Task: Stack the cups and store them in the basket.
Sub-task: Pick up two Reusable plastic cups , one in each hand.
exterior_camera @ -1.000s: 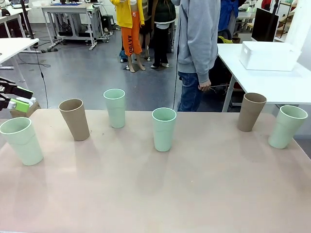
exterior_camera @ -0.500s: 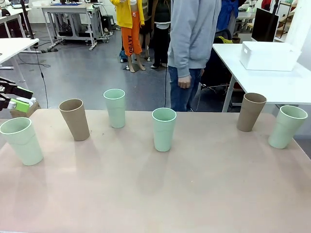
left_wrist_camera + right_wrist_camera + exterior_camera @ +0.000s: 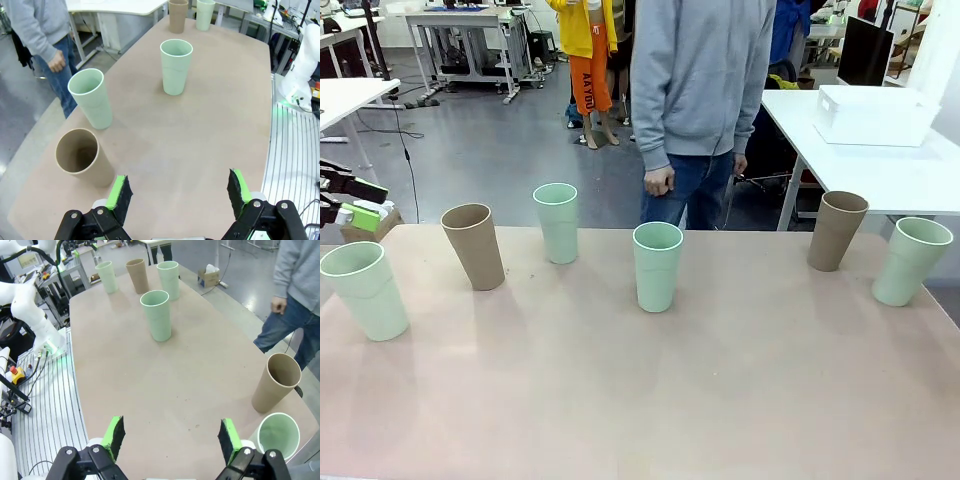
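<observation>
At the left edge, the left pincer (image 3: 179, 192) is hanging released above the near left end of the pinkish tabletop (image 3: 640, 400), its green-padded fingers (image 3: 120, 192) spread wide and gripping nothing. The six cups are standing mouth up on the tabletop, each well apart from the next. The leftmost mint cup (image 3: 365, 290) is sitting by the left edge, nearer the robot than its neighbours. To its right and farther back, the left tan cup (image 3: 474, 246) is standing, and beyond it the far mint cup (image 3: 557, 222) is standing close to the far edge. The centre mint cup (image 3: 658, 266) is standing in the middle, a little nearer than that one. Behind the far edge a person in a grey hoodie (image 3: 705, 80) and jeans is standing, one hand (image 3: 659, 181) hanging at the side, touching no cup. Toward the right, the right tan cup (image 3: 837, 231) is standing near the far edge, and just beside it the rightmost mint cup (image 3: 911, 260) is standing by the right edge. The white basket (image 3: 873, 115) is resting on a separate white table at the far right, well apart from the cups. The right pincer (image 3: 171, 437) is hanging released over the near right end, its jaws spread and gripping nothing.
</observation>
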You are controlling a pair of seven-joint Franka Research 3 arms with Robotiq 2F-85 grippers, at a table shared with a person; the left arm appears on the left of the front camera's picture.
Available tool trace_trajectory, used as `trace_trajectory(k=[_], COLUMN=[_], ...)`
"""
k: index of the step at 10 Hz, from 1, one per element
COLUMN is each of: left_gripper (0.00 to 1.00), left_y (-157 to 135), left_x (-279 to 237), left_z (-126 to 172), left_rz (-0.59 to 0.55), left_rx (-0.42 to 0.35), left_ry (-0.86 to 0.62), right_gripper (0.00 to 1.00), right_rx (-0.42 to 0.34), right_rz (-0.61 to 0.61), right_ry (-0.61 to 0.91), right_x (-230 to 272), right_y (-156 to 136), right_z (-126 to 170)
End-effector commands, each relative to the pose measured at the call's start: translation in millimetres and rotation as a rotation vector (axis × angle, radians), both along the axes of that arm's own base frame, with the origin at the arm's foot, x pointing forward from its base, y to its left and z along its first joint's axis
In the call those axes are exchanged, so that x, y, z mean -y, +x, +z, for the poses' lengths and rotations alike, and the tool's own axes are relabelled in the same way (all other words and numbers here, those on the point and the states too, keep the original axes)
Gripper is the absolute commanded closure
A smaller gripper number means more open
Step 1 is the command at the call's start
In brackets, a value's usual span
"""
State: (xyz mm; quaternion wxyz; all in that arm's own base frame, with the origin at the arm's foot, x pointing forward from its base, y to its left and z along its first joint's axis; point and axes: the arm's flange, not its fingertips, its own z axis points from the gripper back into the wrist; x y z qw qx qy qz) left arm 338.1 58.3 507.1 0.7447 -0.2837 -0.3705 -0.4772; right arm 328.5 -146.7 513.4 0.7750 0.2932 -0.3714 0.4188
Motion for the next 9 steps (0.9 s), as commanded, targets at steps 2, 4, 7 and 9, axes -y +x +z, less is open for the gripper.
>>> trace_trajectory(k=[2, 4, 7, 9], left_gripper=[0.0, 0.0, 0.0, 0.0], left_y=[0.7, 0.7, 0.7, 0.7], left_x=[-0.1, -0.1, -0.1, -0.1], left_z=[1.2, 1.2, 1.2, 1.2], left_rz=[-0.007, -0.007, -0.007, -0.007], left_rx=[0.01, 0.01, 0.01, 0.01], left_ry=[-0.01, -0.01, -0.01, -0.01], right_gripper=[0.0, 0.0, 0.0, 0.0], right_rx=[0.029, 0.029, 0.029, 0.029], right_rz=[0.013, 0.013, 0.013, 0.013], right_ry=[0.016, 0.016, 0.016, 0.016], right_x=[0.6, 0.6, 0.6, 0.6], right_y=[2.1, 2.1, 2.1, 2.1], right_z=[1.1, 1.1, 1.1, 1.1])
